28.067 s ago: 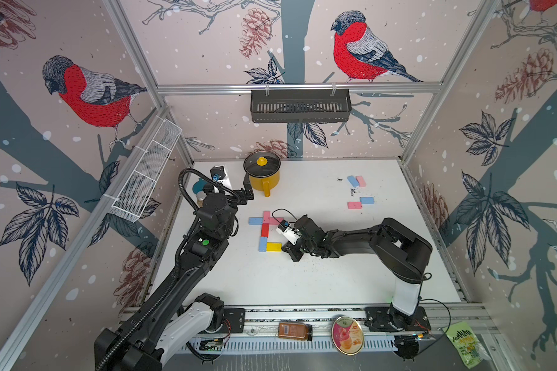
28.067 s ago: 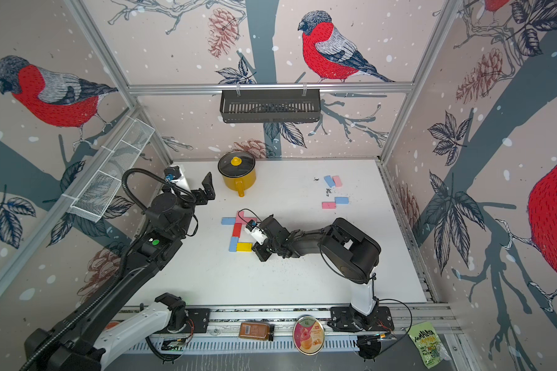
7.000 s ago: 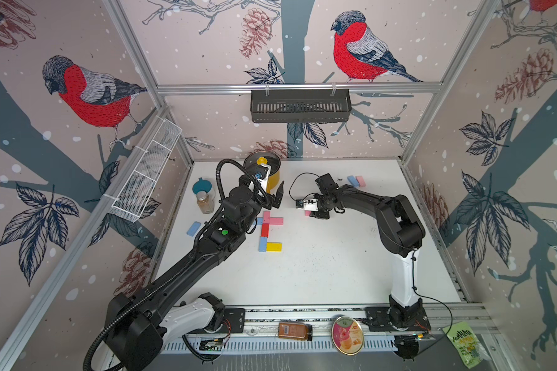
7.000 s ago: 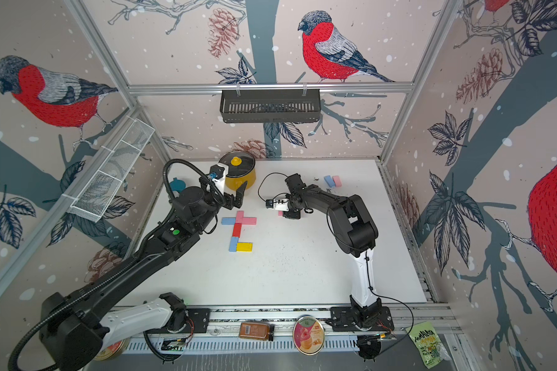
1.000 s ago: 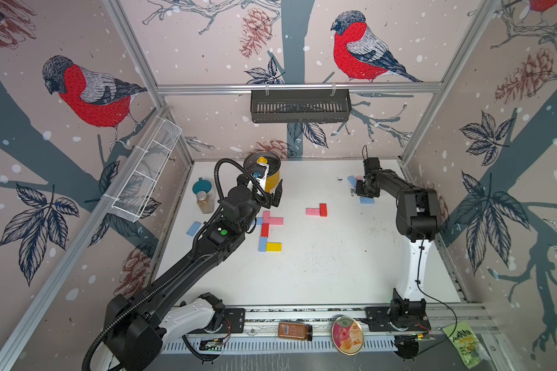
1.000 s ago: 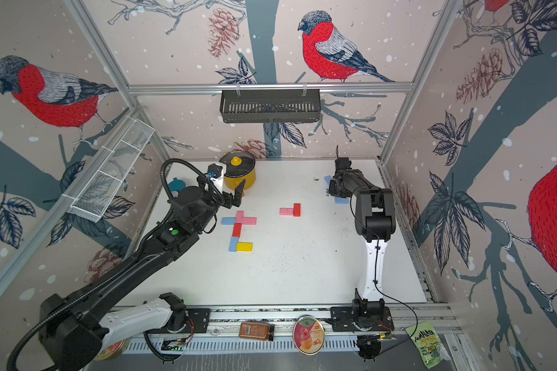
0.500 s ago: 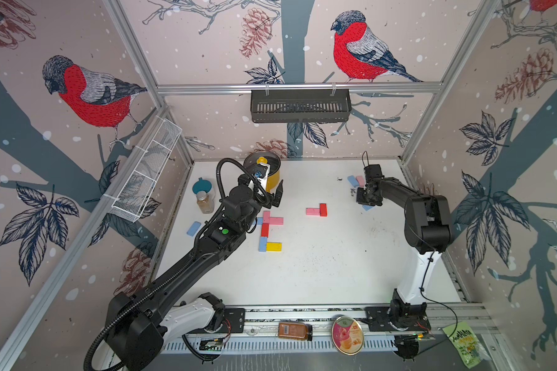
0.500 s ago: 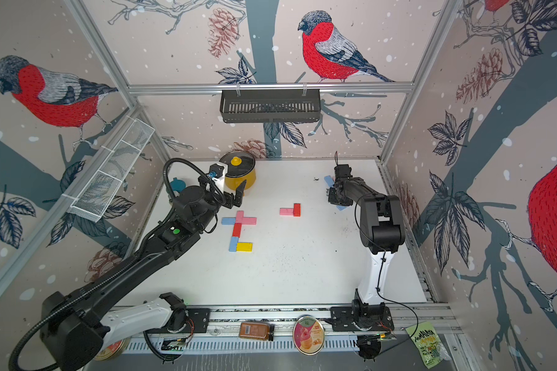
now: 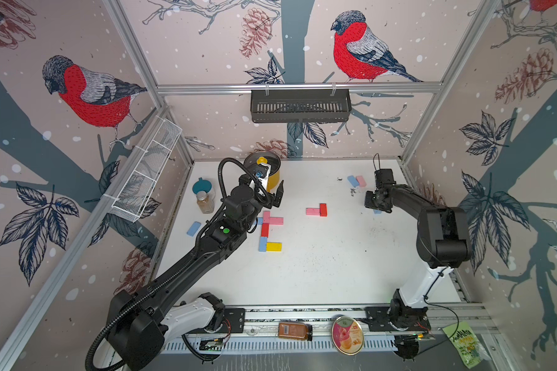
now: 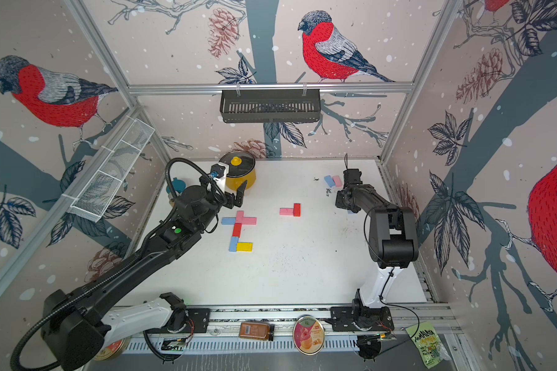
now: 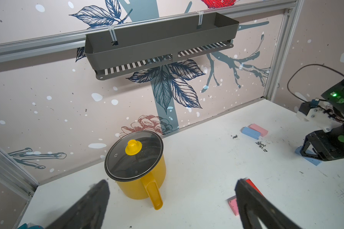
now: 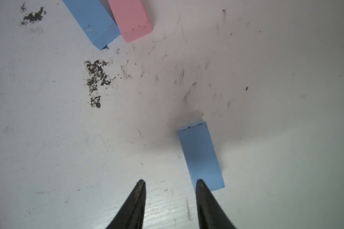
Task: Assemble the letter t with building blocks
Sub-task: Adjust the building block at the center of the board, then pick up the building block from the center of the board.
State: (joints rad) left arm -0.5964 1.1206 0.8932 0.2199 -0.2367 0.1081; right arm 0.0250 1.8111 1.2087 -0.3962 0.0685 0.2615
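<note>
Where the right gripper (image 12: 169,180) hovers, the blue block (image 12: 200,154) points along it.

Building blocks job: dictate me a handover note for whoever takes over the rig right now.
Grippers: left gripper jaws wide open, empty, hovering between the yellow pot and the t shape. The right gripper has its jaws open and empty, with one jaw tip at the edge of a flat light blue block.
Done: six blocks form the t shape: pink-red-blue stem, yellow foot, blue and pink crossbar.
Loose: pink-red pair mid-table, blue-pink pair at the back, lone blue block near the table's left edge.
Left: likely only tidying alignment; whether loose blocks are needed is unclear.
</note>
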